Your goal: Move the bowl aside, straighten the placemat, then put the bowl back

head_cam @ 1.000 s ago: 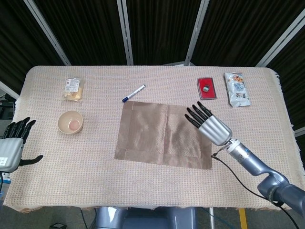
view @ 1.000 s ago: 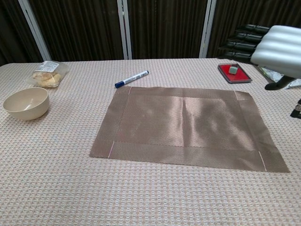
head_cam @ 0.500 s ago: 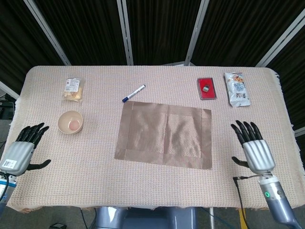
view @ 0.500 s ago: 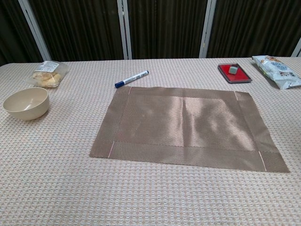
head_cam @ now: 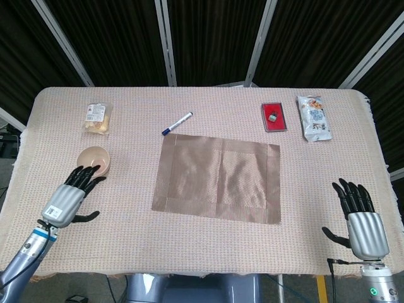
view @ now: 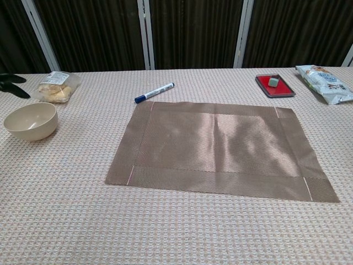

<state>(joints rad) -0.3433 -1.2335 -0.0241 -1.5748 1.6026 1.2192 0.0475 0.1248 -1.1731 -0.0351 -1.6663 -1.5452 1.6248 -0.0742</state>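
The cream bowl (head_cam: 95, 158) (view: 31, 120) stands empty on the tablecloth, left of the brown placemat (head_cam: 218, 177) (view: 218, 146). The placemat lies flat in the middle of the table, turned a little clockwise. My left hand (head_cam: 72, 194) hovers open just in front of the bowl, its dark fingertips (head_cam: 88, 175) near the bowl's front rim; in the chest view only its fingertips (view: 12, 84) show at the left edge. My right hand (head_cam: 360, 216) is open near the table's front right corner, holding nothing, and is out of the chest view.
A blue-capped marker (head_cam: 177, 123) (view: 154, 92) lies just behind the placemat's back left corner. A snack bag (head_cam: 97, 117) (view: 55, 86) sits behind the bowl. A red tray with a small grey block (head_cam: 274, 117) (view: 274, 85) and a snack packet (head_cam: 313, 117) (view: 323, 83) lie at the back right.
My right hand has drawn back from over the placemat's right side to the front right corner. My left hand has moved from the left table edge up to the bowl.
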